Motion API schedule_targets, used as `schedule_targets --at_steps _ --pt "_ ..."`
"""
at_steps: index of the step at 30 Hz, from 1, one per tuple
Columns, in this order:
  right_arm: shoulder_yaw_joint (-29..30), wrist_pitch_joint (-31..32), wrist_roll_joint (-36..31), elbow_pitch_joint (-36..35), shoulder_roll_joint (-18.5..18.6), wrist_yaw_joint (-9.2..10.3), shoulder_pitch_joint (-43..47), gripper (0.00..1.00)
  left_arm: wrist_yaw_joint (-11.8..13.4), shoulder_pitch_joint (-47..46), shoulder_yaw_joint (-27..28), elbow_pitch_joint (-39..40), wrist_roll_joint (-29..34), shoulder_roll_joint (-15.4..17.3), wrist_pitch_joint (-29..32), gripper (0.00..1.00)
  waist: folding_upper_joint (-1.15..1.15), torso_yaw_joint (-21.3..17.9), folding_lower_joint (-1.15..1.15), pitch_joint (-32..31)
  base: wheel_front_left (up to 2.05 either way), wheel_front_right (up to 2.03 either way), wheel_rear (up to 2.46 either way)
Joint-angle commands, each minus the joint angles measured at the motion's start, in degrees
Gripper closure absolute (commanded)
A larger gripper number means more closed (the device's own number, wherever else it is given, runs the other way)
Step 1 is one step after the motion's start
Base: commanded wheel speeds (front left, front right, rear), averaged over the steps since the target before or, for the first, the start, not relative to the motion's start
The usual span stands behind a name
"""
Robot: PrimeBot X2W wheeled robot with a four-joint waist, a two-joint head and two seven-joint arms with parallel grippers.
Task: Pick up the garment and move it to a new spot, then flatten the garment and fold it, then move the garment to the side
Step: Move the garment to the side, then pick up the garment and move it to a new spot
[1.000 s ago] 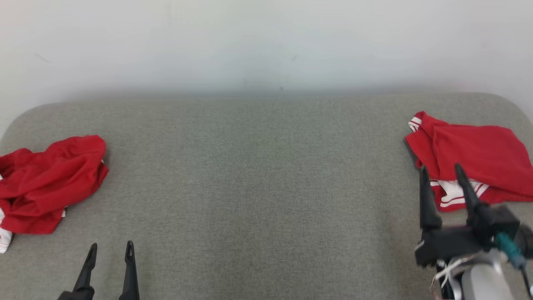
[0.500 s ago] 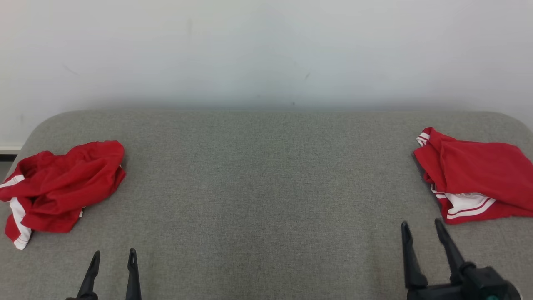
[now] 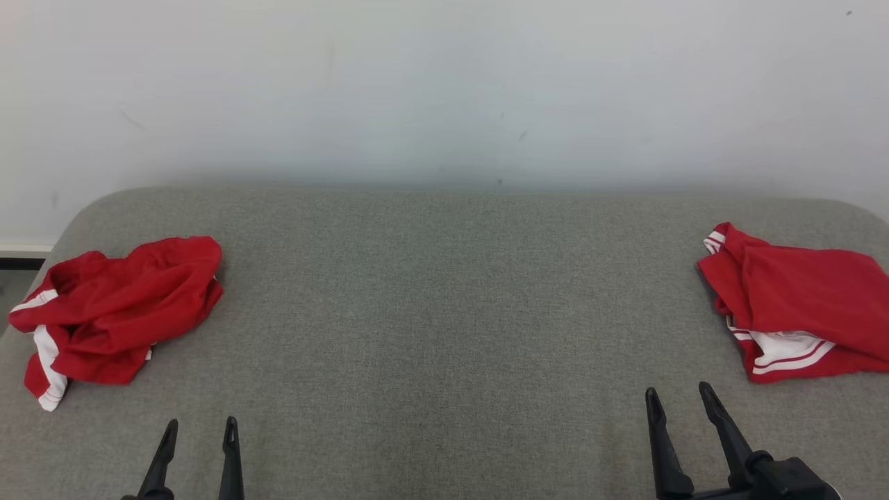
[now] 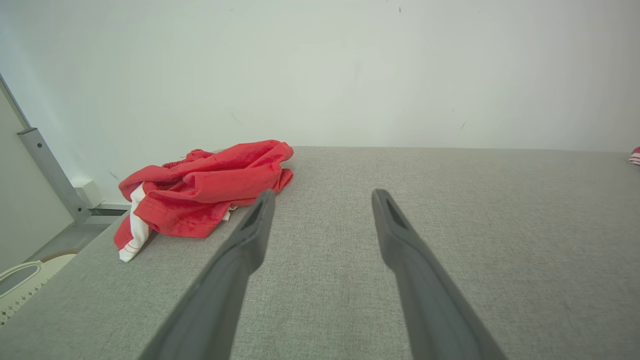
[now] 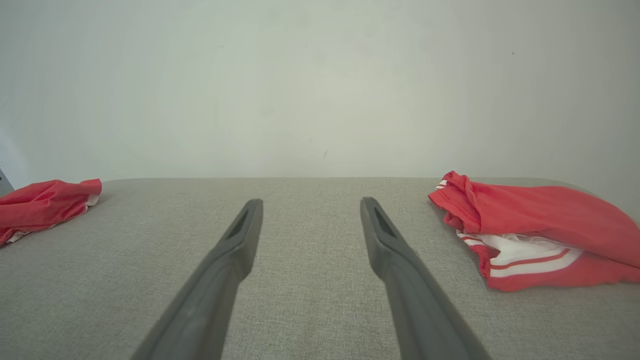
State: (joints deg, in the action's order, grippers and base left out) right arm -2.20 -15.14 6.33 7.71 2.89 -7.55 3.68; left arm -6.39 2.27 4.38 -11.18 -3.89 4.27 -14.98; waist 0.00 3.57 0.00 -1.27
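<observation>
Two red garments with white stripes lie on the grey padded table (image 3: 444,312). One garment (image 3: 118,309) is crumpled at the left edge; the left wrist view has this garment (image 4: 205,190) ahead and to the left of my fingers. The other garment (image 3: 799,305) lies loosely folded at the right edge, and the right wrist view shows it (image 5: 535,227) ahead to the right. My left gripper (image 3: 199,425) is open at the lower left, empty. My right gripper (image 3: 678,394) is open at the lower right, empty, just short of the right garment.
A pale wall (image 3: 444,90) runs behind the table's far edge. Left of the table a metal post (image 4: 50,172) rises from the floor, and a pale perforated basket (image 4: 22,282) stands low beside the table's near left corner.
My right gripper has drawn back toward me from over the right garment, open and empty. The head camera has shifted, so the whole scene sits lower and further right.
</observation>
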Motion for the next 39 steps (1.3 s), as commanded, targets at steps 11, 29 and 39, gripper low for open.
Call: schedule_targets --at_steps 11,29,39 --pt "0.66 -0.11 0.45 0.84 0.0 0.11 0.43 0.0 -0.13 0.95 0.3 0.32 0.32 -0.29 -0.16 0.0 0.0 0.5 0.0 -0.46 0.0 0.0 0.0" --pt "1.51 -0.11 1.56 1.89 -0.01 0.11 1.09 0.0 -0.39 1.26 1.1 0.47 0.5 -0.21 -0.16 0.0 0.0 4.34 0.0 -1.26 0.0 0.0 0.0" --pt "1.45 -0.1 2.54 3.06 -0.01 0.11 2.03 0.0 0.04 1.58 1.88 0.34 0.66 -0.29 -0.17 0.0 0.0 12.1 0.0 -1.52 0.0 0.0 0.0"
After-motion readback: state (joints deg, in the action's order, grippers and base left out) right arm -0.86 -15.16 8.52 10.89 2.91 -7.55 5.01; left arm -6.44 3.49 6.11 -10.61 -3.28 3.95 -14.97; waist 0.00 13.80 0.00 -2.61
